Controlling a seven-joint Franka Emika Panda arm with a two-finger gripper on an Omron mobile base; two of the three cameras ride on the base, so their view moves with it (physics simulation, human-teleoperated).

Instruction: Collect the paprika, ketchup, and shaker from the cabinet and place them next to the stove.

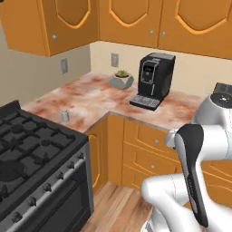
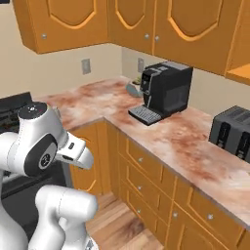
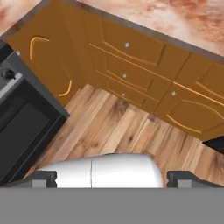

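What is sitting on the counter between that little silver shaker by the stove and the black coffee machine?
Mostly bare marbled counter. In the left base view, nothing stands directly between the shaker and the coffee machine; a small potted plant sits just off that line, nearer the wall.

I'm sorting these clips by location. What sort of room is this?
A home-style kitchen, rendered. The signs: a black gas stove with grates and front knobs, a coffee machine on the marbled counter, and orange wooden wall cabinets above.
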